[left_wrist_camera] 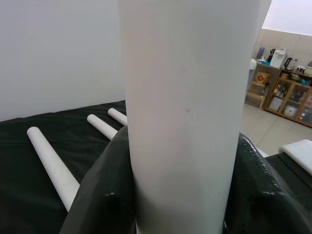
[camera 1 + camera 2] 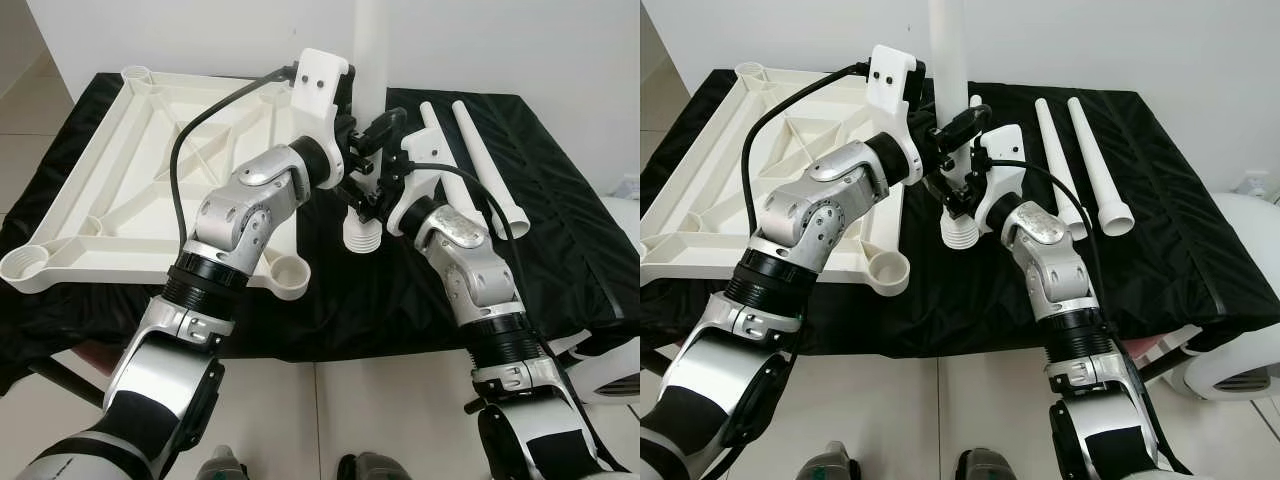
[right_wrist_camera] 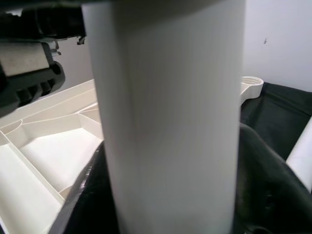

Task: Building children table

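A white table leg (image 2: pixel 948 60) stands upright over the black cloth, its ribbed screw end (image 2: pixel 362 232) at the bottom, just right of the overturned white table top (image 2: pixel 130 170). My left gripper (image 2: pixel 375 135) is shut on the leg higher up. My right gripper (image 2: pixel 370 195) is shut on it lower down, just above the ribbed end. In the left wrist view the leg (image 1: pixel 185 112) sits between black fingers (image 1: pixel 105 195). In the right wrist view the leg (image 3: pixel 170 122) hides part of the table top (image 3: pixel 53 156). The nearest corner socket (image 2: pixel 290 275) lies left of the leg's foot.
Spare legs (image 2: pixel 1058 165) (image 2: pixel 1095 160) lie side by side on the black cloth (image 2: pixel 560 230) to the right, a third (image 2: pixel 975 100) behind the held one. A white rounded object (image 2: pixel 1240 300) sits at the right edge. Tiled floor lies below the near edge.
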Robot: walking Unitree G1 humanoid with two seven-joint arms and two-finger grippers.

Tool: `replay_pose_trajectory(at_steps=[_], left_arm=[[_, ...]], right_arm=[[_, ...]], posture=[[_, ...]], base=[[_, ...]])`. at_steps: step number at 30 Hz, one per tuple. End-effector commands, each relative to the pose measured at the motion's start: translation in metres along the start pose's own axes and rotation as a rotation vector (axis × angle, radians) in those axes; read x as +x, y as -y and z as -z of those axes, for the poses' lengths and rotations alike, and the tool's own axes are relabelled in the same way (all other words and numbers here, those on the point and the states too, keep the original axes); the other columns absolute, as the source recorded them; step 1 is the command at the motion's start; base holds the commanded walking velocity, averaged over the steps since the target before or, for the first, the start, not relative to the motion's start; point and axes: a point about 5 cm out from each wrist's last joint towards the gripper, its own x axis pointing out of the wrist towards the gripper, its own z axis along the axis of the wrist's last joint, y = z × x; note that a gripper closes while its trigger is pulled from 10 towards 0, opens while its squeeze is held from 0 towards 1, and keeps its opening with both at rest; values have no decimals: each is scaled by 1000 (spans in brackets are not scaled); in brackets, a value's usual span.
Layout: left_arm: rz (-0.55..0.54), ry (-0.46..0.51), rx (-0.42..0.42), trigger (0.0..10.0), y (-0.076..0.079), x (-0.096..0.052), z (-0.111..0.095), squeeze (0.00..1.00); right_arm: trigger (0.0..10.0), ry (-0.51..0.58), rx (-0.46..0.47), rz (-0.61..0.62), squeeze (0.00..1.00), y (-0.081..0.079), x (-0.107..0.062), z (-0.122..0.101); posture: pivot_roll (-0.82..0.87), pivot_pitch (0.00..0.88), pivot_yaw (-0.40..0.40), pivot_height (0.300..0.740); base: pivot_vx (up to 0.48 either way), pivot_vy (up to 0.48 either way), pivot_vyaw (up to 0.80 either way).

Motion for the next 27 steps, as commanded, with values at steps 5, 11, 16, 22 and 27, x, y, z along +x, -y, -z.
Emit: replay_pose_trajectory(at_steps=[5,11,16,22,27], left_arm=[[140,7,13,10000,13,0,0,0],[156,2,31,10000,17,-1,3,0],[167,1,35,10000,21,0,5,0],[172,-2,34,10000,22,0,6,0],[176,-4,31,10000,23,0,6,0]], right_arm=[[10000,-6,3,26,0,5,0,-3],[10000,-12,3,36,0,7,1,-6],[10000,-14,1,38,0,7,1,-7],[549,-11,4,29,0,6,1,-8],[0,-13,2,38,0,7,0,-8]], posture=[[-33,0,-42,740],[-35,0,-46,740],[-34,0,-49,740],[-35,0,-48,740],[-35,0,-48,740]], base=[[0,0,0],[0,0,0],[0,0,0],[0,0,0],[0,0,0]])
